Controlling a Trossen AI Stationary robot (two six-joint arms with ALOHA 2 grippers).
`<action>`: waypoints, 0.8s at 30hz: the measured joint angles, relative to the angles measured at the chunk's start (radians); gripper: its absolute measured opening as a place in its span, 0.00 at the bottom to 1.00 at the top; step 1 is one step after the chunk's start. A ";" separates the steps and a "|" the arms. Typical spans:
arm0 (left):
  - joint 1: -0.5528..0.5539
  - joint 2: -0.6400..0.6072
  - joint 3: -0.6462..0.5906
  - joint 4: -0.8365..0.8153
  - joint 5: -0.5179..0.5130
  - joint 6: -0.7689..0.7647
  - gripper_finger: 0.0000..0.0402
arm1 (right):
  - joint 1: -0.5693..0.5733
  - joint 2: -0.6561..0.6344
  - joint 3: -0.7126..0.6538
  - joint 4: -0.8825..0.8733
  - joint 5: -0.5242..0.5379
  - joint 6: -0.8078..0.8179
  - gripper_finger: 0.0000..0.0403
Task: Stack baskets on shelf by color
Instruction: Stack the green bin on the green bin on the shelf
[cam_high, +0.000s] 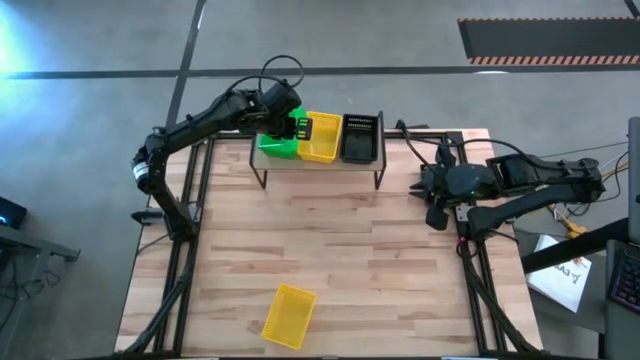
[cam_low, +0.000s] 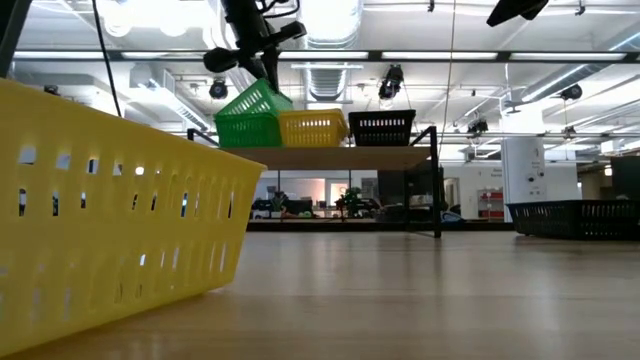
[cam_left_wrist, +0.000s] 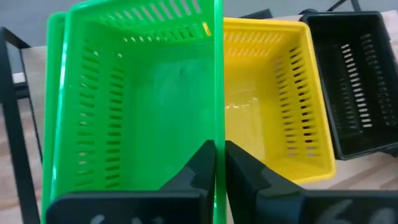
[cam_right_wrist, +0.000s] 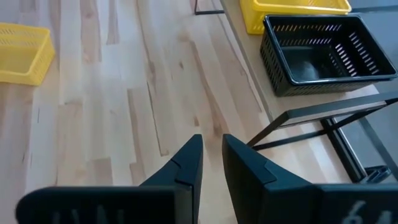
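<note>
A light-wood shelf stands at the table's far edge. On it, from left to right, are a green basket, a yellow basket and a black basket. My left gripper hovers over the shelf's left end, shut on a second green basket. That basket is tilted above the first one. Another yellow basket rests on its bottom near the table's near edge. My right gripper waits at the table's right edge, holding nothing, with a narrow gap between its fingers. My left gripper pinches the upper green basket by its long side wall on the yellow basket's side. One finger is inside the basket and one outside. The fingers come from above, pointing down. The basket is tilted, its lower part over the green basket beneath.
The shelf stands on thin black legs, with bare wood tabletop in front of it. The loose yellow basket fills the low view's left side. A black bin shows far off on the right of that view.
</note>
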 joint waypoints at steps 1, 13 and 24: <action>0.000 0.000 0.005 -0.008 -0.006 0.000 0.02 | 0.000 0.000 0.000 0.001 0.000 0.000 0.13; -0.003 0.017 0.019 -0.089 -0.132 -0.007 0.00 | 0.000 0.000 0.000 0.002 0.000 0.000 0.13; -0.005 0.064 0.006 -0.096 -0.140 -0.001 0.01 | 0.000 0.000 -0.024 0.003 0.001 0.001 0.13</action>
